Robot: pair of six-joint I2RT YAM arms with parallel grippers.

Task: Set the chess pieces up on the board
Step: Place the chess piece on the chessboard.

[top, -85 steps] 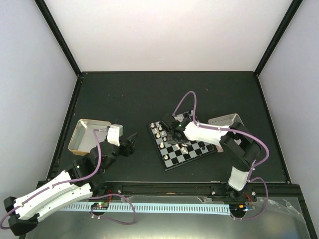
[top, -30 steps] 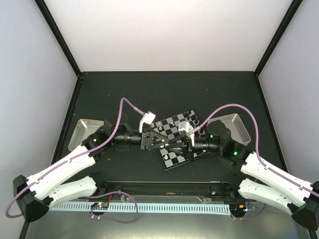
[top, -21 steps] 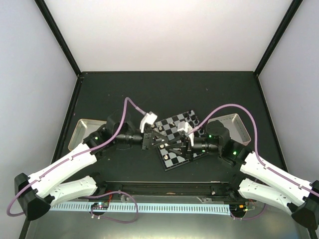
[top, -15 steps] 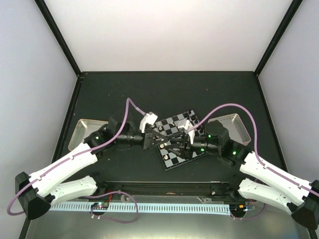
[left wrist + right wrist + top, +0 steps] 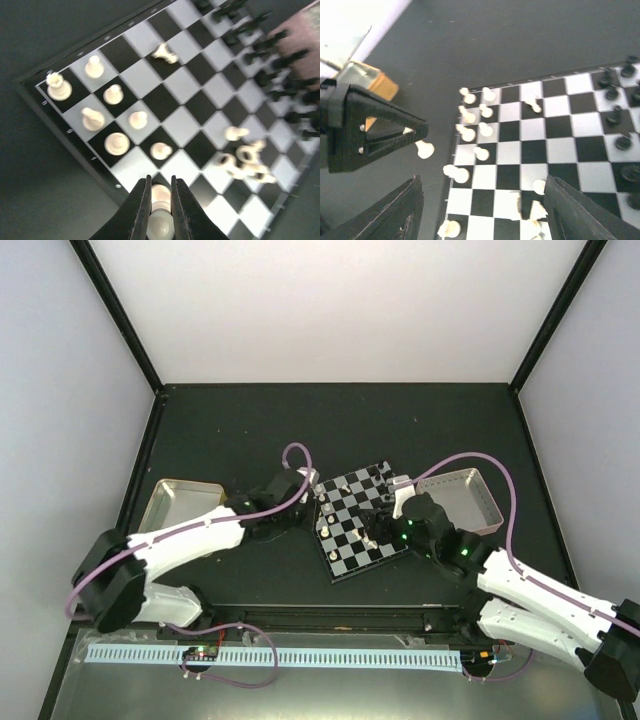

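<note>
1. Top view: the board (image 5: 350, 492) lies askew on the dark table (image 5: 300, 420) between two trays; the left gripper (image 5: 312, 503) is at its left edge and the right gripper (image 5: 380, 530) over its right half; the fingers are too small here to read.
2. Left wrist view only: the left gripper's fingers (image 5: 142, 200) are pinched tight on a cream piece (image 5: 161, 224), seen against the board's near edge squares; black pieces (image 5: 272, 65) crowd the far side, blurred.
3. Right wrist view only: the same cream piece hangs from the left gripper just outside the board's left rim; whether it touches the table I cannot tell; the right gripper's own fingers (image 5: 395, 215) are spread wide, gripping nothing.
4. Both wrist views: standing cream pieces (image 5: 107, 117) form two short rows at the board's left corner; one tipped cream piece (image 5: 165, 52) lies further in; a heap of toppled cream pieces (image 5: 245, 160) sits nearer the middle.
5. Containers: the metal tray (image 5: 160, 490) is left of the board, well apart; its contents cannot be told from above; its tan side shows behind the left gripper in the right wrist view.
6. The other tray (image 5: 465, 500) is just beside the board's right corner, partly under the right arm; its contents cannot be told; the left wrist view gives only a pink blur behind the black pieces.
</note>
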